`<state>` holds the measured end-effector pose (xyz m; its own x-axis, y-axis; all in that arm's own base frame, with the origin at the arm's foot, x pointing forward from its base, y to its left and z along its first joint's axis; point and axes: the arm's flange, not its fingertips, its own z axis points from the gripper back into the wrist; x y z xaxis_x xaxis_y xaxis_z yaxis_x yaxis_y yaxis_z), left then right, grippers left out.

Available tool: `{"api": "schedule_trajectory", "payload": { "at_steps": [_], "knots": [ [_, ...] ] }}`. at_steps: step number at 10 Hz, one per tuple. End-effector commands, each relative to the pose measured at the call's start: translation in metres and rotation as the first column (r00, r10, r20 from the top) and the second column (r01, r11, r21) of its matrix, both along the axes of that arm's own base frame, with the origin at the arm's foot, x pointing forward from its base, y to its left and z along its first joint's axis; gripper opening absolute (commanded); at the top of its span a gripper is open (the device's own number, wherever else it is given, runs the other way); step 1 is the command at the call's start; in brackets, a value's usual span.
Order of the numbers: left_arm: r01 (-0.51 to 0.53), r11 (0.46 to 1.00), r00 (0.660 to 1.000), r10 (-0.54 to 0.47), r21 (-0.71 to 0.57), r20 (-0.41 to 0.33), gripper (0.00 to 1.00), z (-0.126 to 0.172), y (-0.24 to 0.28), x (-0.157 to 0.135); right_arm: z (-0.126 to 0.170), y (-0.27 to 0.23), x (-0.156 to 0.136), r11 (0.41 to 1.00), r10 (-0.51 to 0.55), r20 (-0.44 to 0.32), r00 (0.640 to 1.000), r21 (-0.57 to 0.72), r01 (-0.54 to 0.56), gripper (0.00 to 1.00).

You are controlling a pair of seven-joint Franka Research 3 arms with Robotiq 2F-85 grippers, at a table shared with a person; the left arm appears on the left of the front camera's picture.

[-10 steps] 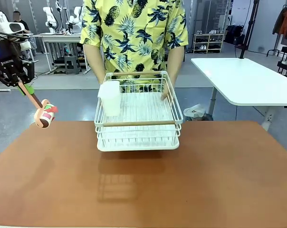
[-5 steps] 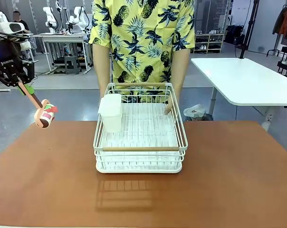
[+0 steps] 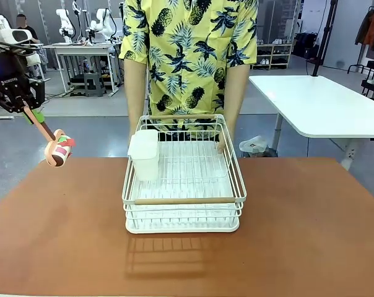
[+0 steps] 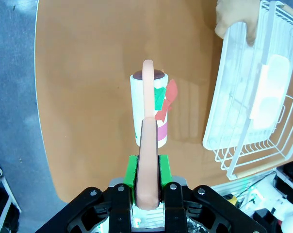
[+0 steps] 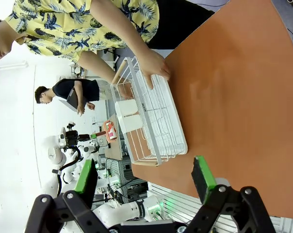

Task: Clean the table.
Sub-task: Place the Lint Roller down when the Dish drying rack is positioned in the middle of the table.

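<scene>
Table (image 3: 311,229) spreads below and rightward of my left hand (image 3: 31,112), which clamps a lint roller (image 4: 149,111) handle, roller hanging over the table; right hand (image 5: 144,177) open. Person's dish rack (image 3: 184,179) sits center.

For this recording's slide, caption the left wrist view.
End effector shut on lint roller above brown table; white dish rack alongside.

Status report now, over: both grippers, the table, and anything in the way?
Left gripper shut on lint roller, off the table. Right gripper open. Person's dish rack mid-table.
</scene>
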<state>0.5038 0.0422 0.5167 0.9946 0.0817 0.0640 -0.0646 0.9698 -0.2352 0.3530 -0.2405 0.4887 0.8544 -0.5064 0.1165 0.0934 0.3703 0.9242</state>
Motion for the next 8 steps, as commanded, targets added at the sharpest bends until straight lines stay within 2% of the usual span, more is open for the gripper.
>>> {"api": "schedule_trajectory", "payload": {
  "at_steps": [1, 8],
  "knots": [
    [-0.010, 1.000, 1.000, 0.010, 0.012, 0.006, 0.22, 0.0046, 0.0017, 0.0025, 0.0026, 0.0003, -0.0020, 1.000, 0.006, 0.011, 1.000, 0.004, -0.006, 1.00],
    [-0.010, 1.000, 1.000, 0.010, 0.012, 0.006, 0.22, 0.0046, 0.0017, 0.0025, 0.0026, 0.0003, -0.0020, 1.000, 0.006, 0.011, 1.000, 0.004, -0.006, 1.00]
  ]
}}
